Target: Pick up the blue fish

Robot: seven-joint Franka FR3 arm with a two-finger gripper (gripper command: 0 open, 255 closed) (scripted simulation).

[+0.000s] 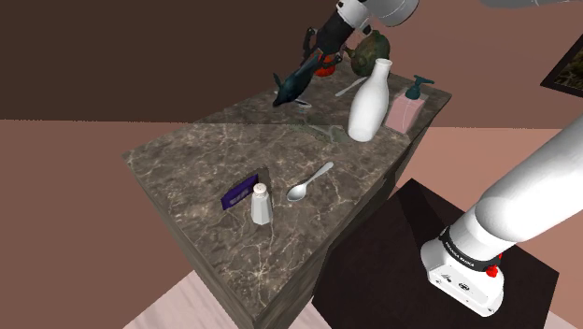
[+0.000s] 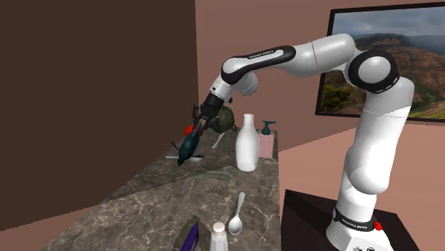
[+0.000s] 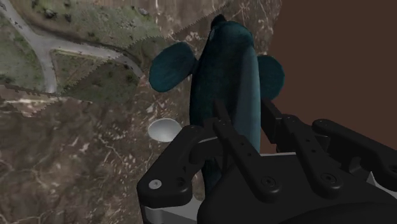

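Pinching blue fish (image 1: 294,86) (image 2: 190,146) (image 3: 226,83) in tool (image 1: 320,54) (image 2: 202,125) (image 3: 249,130), fingers closed on the tail-end body from both sides. Hanging nose-down at a slant over the far end of the marble surface (image 1: 215,150) (image 2: 150,207), in front of the brown wall. Can't tell whether the nose touches the surface.

In wrist view: dark teal body running away from the fingers, two rounded fins spread sideways, small white oval thing (image 3: 162,129) lying on the surface just beside the fish.

Close behind the fish in shoulder view: red thing (image 1: 325,67) (image 2: 189,130) and dark green round thing (image 1: 371,53) (image 2: 224,120). Toward that view's right: white bottle (image 1: 369,101) (image 2: 247,142) upright, pink soap dispenser (image 1: 408,107) (image 2: 266,139) just beside it near the corner.

Well apart from the fish, at the near end: spoon (image 1: 308,183) (image 2: 237,214) lying flat, white shaker (image 1: 261,203) (image 2: 218,237) upright, purple box (image 1: 241,193) (image 2: 187,239) lying just beside the shaker.

At shoulder view's lower right: dark stand (image 1: 402,271) (image 2: 307,221) with the arm base on top. On the wall in second exterior view: framed landscape picture (image 2: 421,64).
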